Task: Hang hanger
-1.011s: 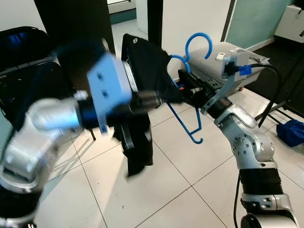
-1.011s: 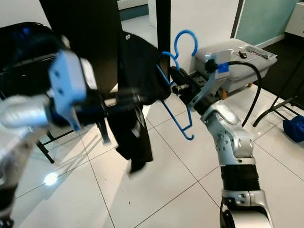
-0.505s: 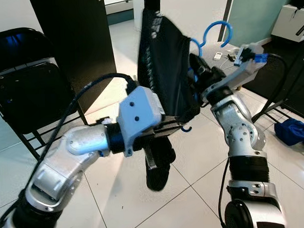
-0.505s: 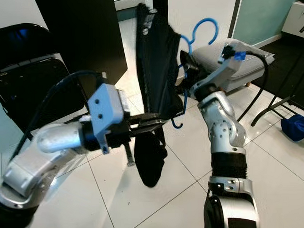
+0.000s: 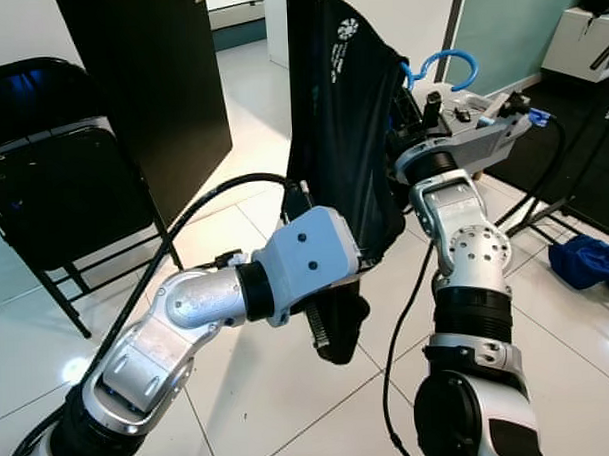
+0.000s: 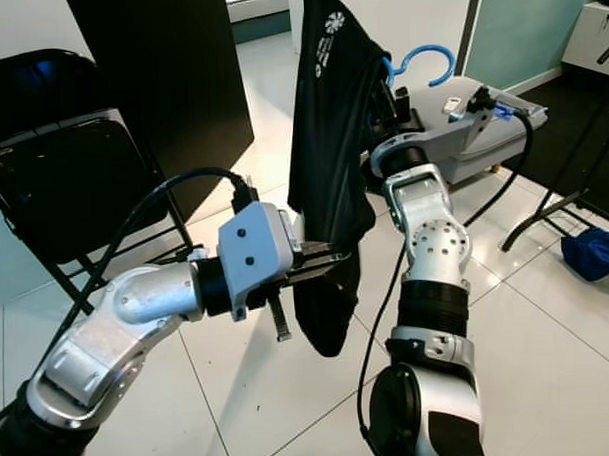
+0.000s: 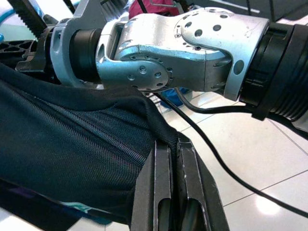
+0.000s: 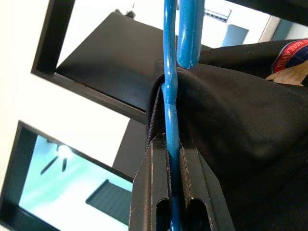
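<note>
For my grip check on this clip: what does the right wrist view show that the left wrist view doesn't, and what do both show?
Right wrist view: the right gripper shut on the blue hanger, its wire running between the fingers. Left wrist view: the left gripper shut on the black garment's edge, with the silver right arm and tiled floor beyond. Both show that black fabric.

No readable text; white round logo and illegible lettering on black garment (image 5: 346, 116)

Blue plastic hanger (image 5: 441, 61) held upright, black garment (image 5: 346, 136) draped over it.
</note>
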### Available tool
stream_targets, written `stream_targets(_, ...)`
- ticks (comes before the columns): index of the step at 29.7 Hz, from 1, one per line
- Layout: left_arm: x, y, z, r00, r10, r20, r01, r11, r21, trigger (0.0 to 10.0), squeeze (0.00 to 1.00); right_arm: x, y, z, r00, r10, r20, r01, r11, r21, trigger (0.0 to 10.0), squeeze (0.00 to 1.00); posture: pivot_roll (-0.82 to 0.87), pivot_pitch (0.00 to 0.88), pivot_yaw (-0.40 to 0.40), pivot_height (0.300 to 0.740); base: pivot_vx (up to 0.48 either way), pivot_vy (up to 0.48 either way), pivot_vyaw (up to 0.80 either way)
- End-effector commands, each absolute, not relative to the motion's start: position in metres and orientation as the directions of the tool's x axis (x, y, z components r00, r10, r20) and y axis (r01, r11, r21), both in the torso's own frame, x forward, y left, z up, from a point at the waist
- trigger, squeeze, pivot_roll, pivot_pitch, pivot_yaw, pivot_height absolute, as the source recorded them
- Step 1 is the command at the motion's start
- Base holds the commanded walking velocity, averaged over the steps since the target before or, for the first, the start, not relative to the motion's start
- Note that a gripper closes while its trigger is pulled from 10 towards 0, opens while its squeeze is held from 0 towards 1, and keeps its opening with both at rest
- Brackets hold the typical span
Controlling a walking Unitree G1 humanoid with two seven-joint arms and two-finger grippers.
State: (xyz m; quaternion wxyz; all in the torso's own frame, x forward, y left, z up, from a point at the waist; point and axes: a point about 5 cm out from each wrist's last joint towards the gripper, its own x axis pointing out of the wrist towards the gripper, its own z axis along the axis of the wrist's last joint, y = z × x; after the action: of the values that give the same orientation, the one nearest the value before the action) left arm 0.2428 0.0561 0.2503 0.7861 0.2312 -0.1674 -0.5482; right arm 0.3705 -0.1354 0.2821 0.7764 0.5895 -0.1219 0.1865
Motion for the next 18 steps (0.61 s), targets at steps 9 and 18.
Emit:
stream_targets(9, 0.238, 0.047, 0.238, 0.302, -0.952, -0.049, 0.802, 0.226, 0.553, 10.0, 0.00, 0.376, -0.156, 0.304, 0.925, -0.039, 0.377, -0.355, 0.260, 0.898, 10.0, 0.00, -0.02, 0.018, 0.030, 0.740, 0.000, 0.000, 0.00)
stream_targets(18, 0.241, 0.054, 0.234, 0.335, -0.939, -0.074, 0.785, 0.234, 0.573, 10.0, 0.00, 0.379, -0.179, 0.309, 0.933, -0.161, 0.322, -0.264, 0.300, 0.916, 10.0, 0.00, -0.02, 0.029, 0.029, 0.740, 0.000, 0.000, 0.00)
